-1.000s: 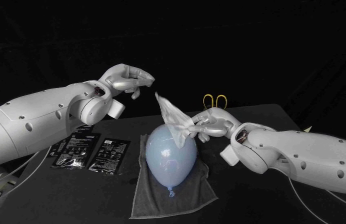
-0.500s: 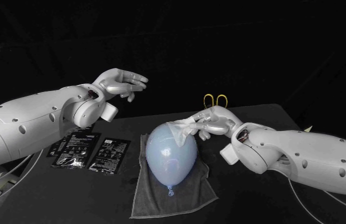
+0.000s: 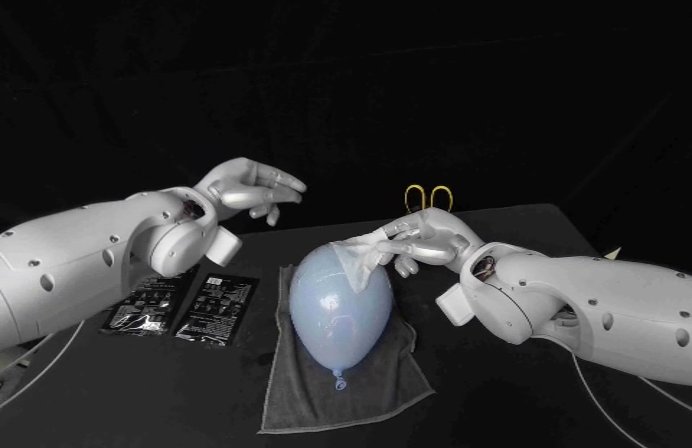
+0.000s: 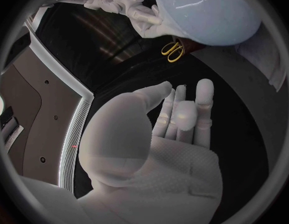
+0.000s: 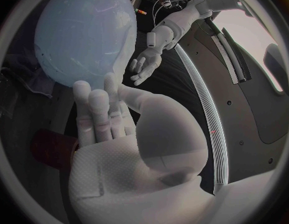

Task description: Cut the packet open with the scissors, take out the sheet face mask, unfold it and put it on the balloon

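The balloon lies on a grey towel in the middle of the black table, its long axis running from the far side towards the robot, with the knot at the near end and the rounded end pointing away. The sheet mask is draped over that far rounded end, with its pale edge reaching a little down the sides. The right hand has its fingers stretched out with the mask's edge pinched between thumb and fingertips at the balloon's far right shoulder; the right wrist view shows the hand holding the mask between thumb and fingers. The left hand hangs in the air to the far left of the balloon, well clear of it, fingers loosely spread and empty. A second ago the mask stood up in a peak between the two hands, with the left hand curled just beside its top corner; now it has dropped flat onto the balloon and the left hand has drawn back to the left. The scissors lie near the table's far edge, just behind the right hand. Two black packets lie side by side left of the towel, a thin strip of table between them and it, and bare table spreads in front of them
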Robot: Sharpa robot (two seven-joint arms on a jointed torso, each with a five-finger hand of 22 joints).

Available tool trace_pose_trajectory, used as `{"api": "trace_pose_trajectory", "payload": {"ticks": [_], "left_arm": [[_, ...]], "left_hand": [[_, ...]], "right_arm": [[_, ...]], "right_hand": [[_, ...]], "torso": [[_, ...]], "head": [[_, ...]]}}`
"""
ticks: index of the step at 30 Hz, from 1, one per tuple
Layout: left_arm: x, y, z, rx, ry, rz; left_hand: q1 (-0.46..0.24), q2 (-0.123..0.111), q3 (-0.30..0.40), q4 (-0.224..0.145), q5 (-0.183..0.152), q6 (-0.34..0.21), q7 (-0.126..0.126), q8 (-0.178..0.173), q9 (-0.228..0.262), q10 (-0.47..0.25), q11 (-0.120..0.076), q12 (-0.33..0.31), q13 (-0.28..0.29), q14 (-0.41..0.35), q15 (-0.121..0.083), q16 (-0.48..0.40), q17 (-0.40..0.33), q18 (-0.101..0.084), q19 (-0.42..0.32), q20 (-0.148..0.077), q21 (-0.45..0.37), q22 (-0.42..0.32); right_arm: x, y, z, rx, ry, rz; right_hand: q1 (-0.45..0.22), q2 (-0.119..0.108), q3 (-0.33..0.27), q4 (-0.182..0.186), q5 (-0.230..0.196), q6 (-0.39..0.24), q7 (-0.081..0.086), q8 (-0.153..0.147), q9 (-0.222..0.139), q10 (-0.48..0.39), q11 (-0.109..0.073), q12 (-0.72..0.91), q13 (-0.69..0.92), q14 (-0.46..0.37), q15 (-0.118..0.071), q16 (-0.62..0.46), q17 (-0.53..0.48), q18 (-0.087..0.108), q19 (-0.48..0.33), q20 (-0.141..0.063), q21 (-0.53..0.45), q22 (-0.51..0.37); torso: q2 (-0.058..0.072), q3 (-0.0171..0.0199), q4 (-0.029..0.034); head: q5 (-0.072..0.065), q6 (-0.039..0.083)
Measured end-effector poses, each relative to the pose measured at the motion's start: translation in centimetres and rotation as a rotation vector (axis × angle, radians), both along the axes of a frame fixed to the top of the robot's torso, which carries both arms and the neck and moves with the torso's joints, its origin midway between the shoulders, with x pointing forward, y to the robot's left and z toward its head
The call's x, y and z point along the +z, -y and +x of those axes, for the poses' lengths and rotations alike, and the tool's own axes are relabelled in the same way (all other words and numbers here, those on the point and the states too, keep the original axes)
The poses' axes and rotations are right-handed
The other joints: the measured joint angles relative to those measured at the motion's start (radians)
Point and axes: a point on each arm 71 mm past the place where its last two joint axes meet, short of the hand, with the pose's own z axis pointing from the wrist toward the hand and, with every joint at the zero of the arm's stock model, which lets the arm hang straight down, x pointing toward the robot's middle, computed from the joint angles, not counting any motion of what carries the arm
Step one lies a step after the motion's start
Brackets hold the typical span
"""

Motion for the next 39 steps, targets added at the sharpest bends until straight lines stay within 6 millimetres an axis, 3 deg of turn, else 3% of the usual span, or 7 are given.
{"api": "trace_pose_trajectory", "payload": {"ticks": [3,9,15,21,31,35,39], "left_arm": [[-1.5,1.1,-1.0,-0.039,-0.01,0.005],[-3.2,3.7,-1.6,-0.105,0.007,0.004],[-3.6,6.0,-0.9,-0.157,0.059,0.025],[-3.8,7.7,0.1,-0.203,0.092,0.069],[-3.2,8.9,1.1,-0.266,0.123,0.131],[-2.9,9.6,1.1,-0.306,0.119,0.151],[-2.9,9.8,0.9,-0.34,0.107,0.164]], "left_hand": [[0.0,0.0,-0.007,0.007,0.0,0.007,-0.002,0.002,-0.001,0.003,-0.003,-0.004,-0.002,-0.014,-0.005,-0.01,-0.033,0.01,-0.006,-0.006,-0.022,-0.029],[-0.008,-0.022,-0.052,0.021,0.0,-0.023,0.001,-0.011,-0.024,-0.07,0.019,-0.103,-0.012,-0.198,0.012,-0.134,-0.329,0.016,-0.054,0.007,-0.106,-0.085],[-0.032,-0.052,-0.169,0.058,0.0,-0.07,-0.02,-0.039,-0.047,-0.113,0.015,-0.169,-0.012,-0.218,0.014,-0.151,-0.362,0.016,-0.058,0.017,-0.186,-0.137],[0.007,-0.033,-0.307,0.085,0.0,-0.179,-0.04,-0.079,-0.09,-0.174,-0.014,-0.245,-0.012,-0.176,-0.034,-0.144,-0.366,0.016,0.023,-0.025,-0.23,-0.176],[0.115,0.018,-0.457,0.135,0.0,-0.248,-0.056,-0.089,-0.127,-0.204,-0.04,-0.324,-0.011,0.031,-0.071,-0.046,-0.045,0.014,0.156,-0.069,-0.245,-0.206],[0.154,0.034,-0.44,0.118,0.0,-0.212,-0.058,-0.086,-0.119,-0.191,-0.051,-0.331,-0.011,0.067,-0.077,-0.032,0.021,0.015,0.179,-0.078,-0.245,-0.208],[0.161,0.04,-0.42,0.107,0.0,-0.116,-0.03,-0.055,-0.094,-0.11,-0.02,-0.323,-0.004,0.072,-0.056,-0.032,0.019,0.014,0.187,-0.07,-0.24,-0.206]], "right_arm": [[0.0,0.1,0.0,-0.003,-0.006,0.01],[0.0,0.0,0.0,-0.003,-0.011,0.028],[0.1,-0.4,0.1,0.01,-0.009,0.044],[0.3,-0.8,0.5,0.036,-0.006,0.053],[0.9,-1.4,0.9,0.102,-0.016,0.062],[1.1,-1.6,0.9,0.126,-0.02,0.066],[1.2,-1.7,1.0,0.143,-0.022,0.069]], "right_hand": [[0.001,-0.001,0.007,0.007,0.004,-0.004,0.004,0.0,-0.003,-0.004,0.003,0.004,-0.005,0.0,0.0,0.0,0.004,0.0,0.0,0.0,0.005,0.0],[0.002,-0.002,0.011,0.011,0.004,-0.006,0.003,0.0,-0.005,-0.004,0.003,0.004,-0.011,0.0,0.0,0.001,0.001,0.0,0.0,0.0,0.005,0.0],[0.006,-0.006,0.021,0.021,0.004,-0.017,0.003,-0.006,-0.014,-0.004,0.003,0.005,-0.014,0.002,0.002,0.012,0.001,-0.001,0.001,0.002,0.018,0.006],[0.007,-0.007,0.03,0.03,0.003,-0.064,-0.012,-0.05,-0.037,-0.004,0.002,0.007,-0.017,0.002,0.002,0.028,0.012,-0.001,-0.003,0.005,0.033,0.016],[0.007,-0.007,0.036,0.036,0.011,-0.18,-0.037,-0.09,-0.08,0.0,-0.011,0.023,-0.02,-0.006,-0.006,0.043,0.021,-0.002,-0.017,-0.005,0.043,0.02],[0.007,-0.007,0.039,0.039,0.02,-0.211,-0.037,-0.091,-0.091,-0.001,-0.012,0.023,-0.021,-0.006,-0.006,0.048,0.026,-0.002,-0.017,-0.005,0.047,0.02],[0.007,-0.007,0.042,0.042,0.026,-0.25,-0.025,-0.091,-0.107,-0.007,-0.006,0.024,-0.025,-0.006,-0.006,0.053,0.031,-0.002,-0.017,-0.005,0.047,0.02]], "torso": [[0.0,-0.0005,-0.0001],[-0.001,-0.0012,0.0],[0.0,-0.0012,-0.0005],[0.001,0.0003,-0.0019],[-0.001,0.0003,-0.0007],[-0.002,-0.0002,-0.0002],[-0.002,-0.0009,0.0]], "head": [[-0.003,-0.001],[-0.005,0.0],[0.0,0.006],[0.001,0.016],[-0.001,0.021],[-0.001,0.021],[-0.003,0.022]]}}
